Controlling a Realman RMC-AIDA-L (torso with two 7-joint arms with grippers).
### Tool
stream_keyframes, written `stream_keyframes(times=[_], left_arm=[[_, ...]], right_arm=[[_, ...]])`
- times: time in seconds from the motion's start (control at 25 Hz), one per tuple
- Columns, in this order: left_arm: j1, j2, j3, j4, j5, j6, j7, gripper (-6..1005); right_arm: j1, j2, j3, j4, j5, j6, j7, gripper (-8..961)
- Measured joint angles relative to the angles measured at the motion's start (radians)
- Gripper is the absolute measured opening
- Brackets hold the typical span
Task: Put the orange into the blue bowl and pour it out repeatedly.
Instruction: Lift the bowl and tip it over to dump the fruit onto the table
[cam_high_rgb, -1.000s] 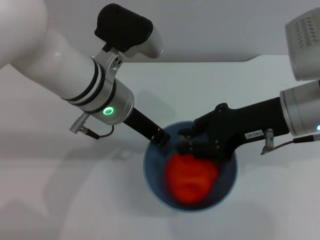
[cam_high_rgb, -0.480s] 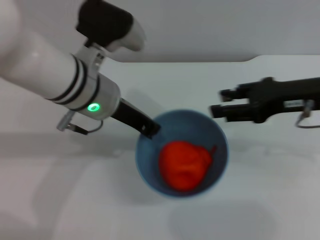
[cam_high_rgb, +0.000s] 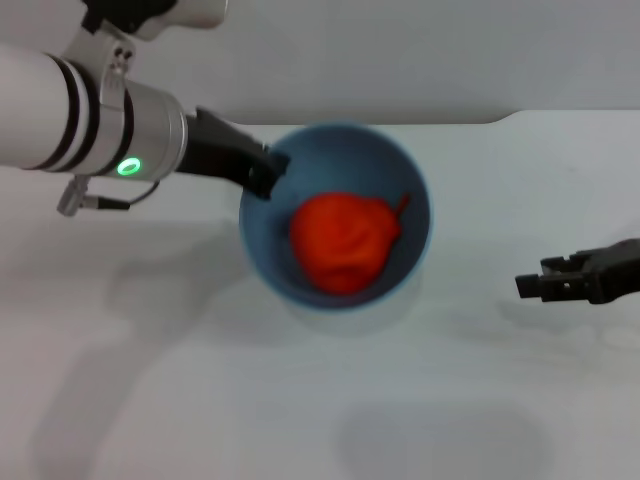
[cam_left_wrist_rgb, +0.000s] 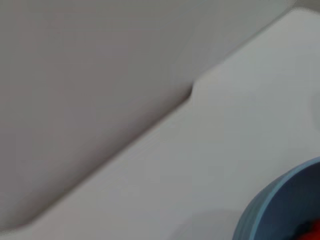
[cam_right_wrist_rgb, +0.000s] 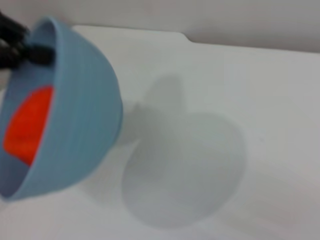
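The blue bowl (cam_high_rgb: 415, 200) hangs above the white table, tilted, with my left gripper (cam_high_rgb: 265, 172) shut on its rim at the side nearer the left arm. The orange (cam_high_rgb: 340, 245) lies inside the bowl against its lower wall. In the right wrist view the blue bowl (cam_right_wrist_rgb: 85, 115) shows from the side with the orange (cam_right_wrist_rgb: 27, 125) inside and the left gripper (cam_right_wrist_rgb: 20, 47) at its rim. The left wrist view catches only an edge of the bowl (cam_left_wrist_rgb: 280, 205). My right gripper (cam_high_rgb: 528, 285) is open and empty, low over the table well to the right of the bowl.
The white table (cam_high_rgb: 320, 400) runs under both arms, and the bowl's round shadow (cam_right_wrist_rgb: 185, 170) lies on it. A grey wall (cam_high_rgb: 400, 50) stands behind the table's far edge, with a step in that edge at the right.
The left arm has lifted the bowl with the orange up and toward the back left. The right gripper has let go of the orange and drawn away to the right.
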Motion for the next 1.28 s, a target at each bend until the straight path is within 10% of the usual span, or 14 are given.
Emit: stream_keyframes(times=[0.72, 1.28], left_arm=[[0.24, -0.003, 0.539, 0.11, 0.392, -0.677, 0.107, -2], [0.307, -0.01, 0.732, -0.208, 0.395, -1.342, 0.443, -1]], right_arm=[[-0.031, -0.003, 0.191, 0.009, -0.059, -0.087, 0.0, 548], [-0.037, -0.003, 0.232, -0.005, -0.177, -0.132, -0.006, 549]])
